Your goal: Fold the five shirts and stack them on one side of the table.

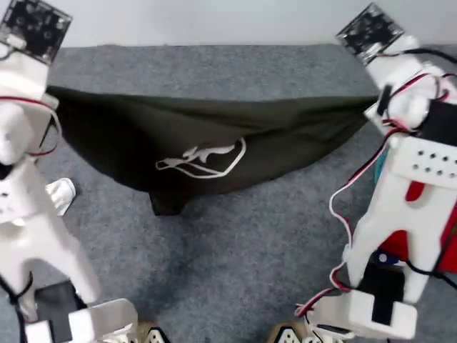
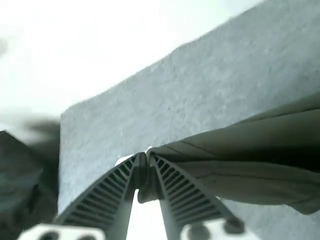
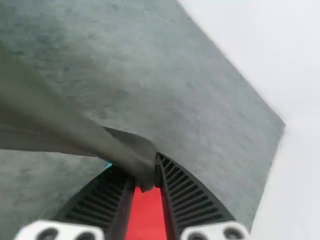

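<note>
As shirt (image 1: 214, 132) hangs stretched, left tool (image 2: 145, 165), right tool (image 3: 148, 172) clamp ends.

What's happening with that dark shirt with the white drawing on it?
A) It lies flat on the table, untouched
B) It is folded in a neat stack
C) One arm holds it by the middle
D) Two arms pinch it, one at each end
D: the left pincer and the right pincer are each closed on an edge of the shirt, which stretches between the two arms and sags in the middle.
</note>
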Tool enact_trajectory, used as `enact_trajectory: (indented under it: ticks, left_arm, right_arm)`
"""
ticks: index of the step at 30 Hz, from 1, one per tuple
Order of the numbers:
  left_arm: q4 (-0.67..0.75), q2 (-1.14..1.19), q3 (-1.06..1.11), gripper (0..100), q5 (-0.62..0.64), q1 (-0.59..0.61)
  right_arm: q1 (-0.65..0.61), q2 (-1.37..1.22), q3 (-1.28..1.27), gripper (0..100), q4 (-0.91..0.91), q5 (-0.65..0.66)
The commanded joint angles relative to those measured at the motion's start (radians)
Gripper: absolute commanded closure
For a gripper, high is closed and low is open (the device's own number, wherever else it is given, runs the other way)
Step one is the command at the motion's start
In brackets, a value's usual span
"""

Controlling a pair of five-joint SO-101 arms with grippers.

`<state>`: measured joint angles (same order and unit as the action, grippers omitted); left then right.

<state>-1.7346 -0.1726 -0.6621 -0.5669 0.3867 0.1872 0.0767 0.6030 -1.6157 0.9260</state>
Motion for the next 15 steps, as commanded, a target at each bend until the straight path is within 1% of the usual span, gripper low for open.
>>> enact_trajectory:
  ticks: [1,5,6,8,11,14,15]
  left_arm:
    - [-0.023,-0.118,0.148,98,-0.078,0.034]
    - [-0.015,-0.230,0.490,98,-0.232,0.040]
    - [-0.008,-0.252,0.568,97,-0.250,0.041]
    - [0.034,-0.290,0.691,93,-0.250,0.064]
    - [0.118,-0.322,0.773,83,-0.230,0.106]
    - [0.161,-0.347,0.774,81,-0.192,0.100]
    - [0.163,-0.350,0.774,81,-0.189,0.077]
  right_arm:
    - [-0.050,0.064,0.060,98.8,-0.067,-0.003]
    - [-0.088,0.042,0.055,98.8,-0.122,-0.006]
    - [-0.091,0.028,0.055,98.8,-0.124,-0.009]
    - [-0.091,-0.012,0.054,98.8,-0.124,-0.009]
    - [-0.088,-0.085,0.054,98.8,-0.119,-0.011]
    - [-0.091,-0.154,0.054,98.8,-0.113,-0.029]
    - [-0.093,-0.174,0.055,98.8,-0.110,-0.051]
